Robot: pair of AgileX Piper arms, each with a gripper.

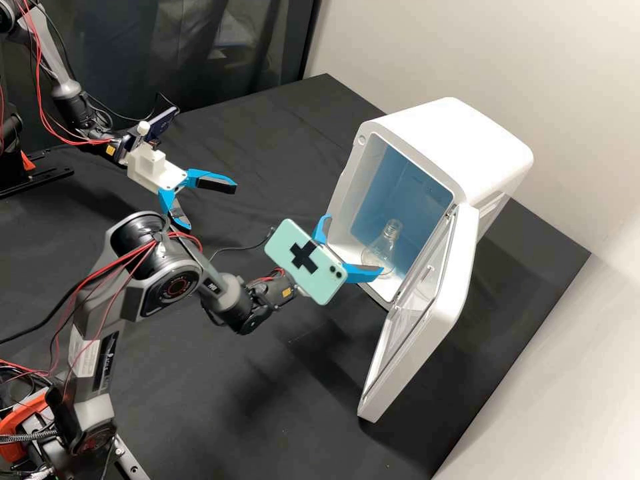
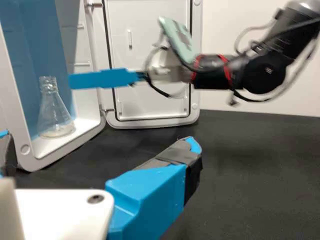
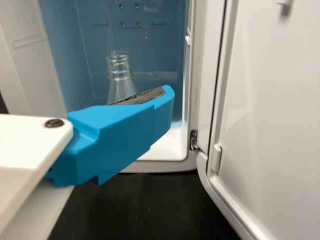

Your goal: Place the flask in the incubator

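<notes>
1. Standing upright on the white floor of the incubator point(image 1: 453, 140), the clear conical flask point(image 1: 390, 245) is inside the chamber, in front of the blue back wall. Nothing is touching it.
2. Incubator: white casing, blue lining, at the right side of the black bench point(image 1: 267, 133). Its door point(image 1: 427, 313) is swung wide open, with the lower corner resting on the bench.
3. Right gripper point(image 1: 355, 243): at the mouth of the chamber, fingers spread apart and holding nothing. The lower fingertip sits at the threshold just in front of the flask, with a gap between them.
4. Right wrist view: one blue finger point(image 3: 120, 130) crosses in front of the flask point(image 3: 119, 70) and hides most of its body. The neck and rim show above it. The inner face of the door point(image 3: 270, 100) is alongside.
5. A mint-green phone point(image 1: 303, 260) with a black cross on its back is mounted on the right wrist.
6. Left gripper point(image 1: 200, 197): held above the bench, well away from the incubator, with its fingers wide apart and empty.
7. Left wrist view: its own finger point(image 2: 160, 185) is in the foreground. Beyond it the flask point(image 2: 52, 112) stands in the open chamber point(image 2: 50, 145). A finger point(image 2: 102, 78) of the right gripper reaches level toward the opening, above the flask's shoulder, with the door point(image 2: 150, 65) behind it.
</notes>
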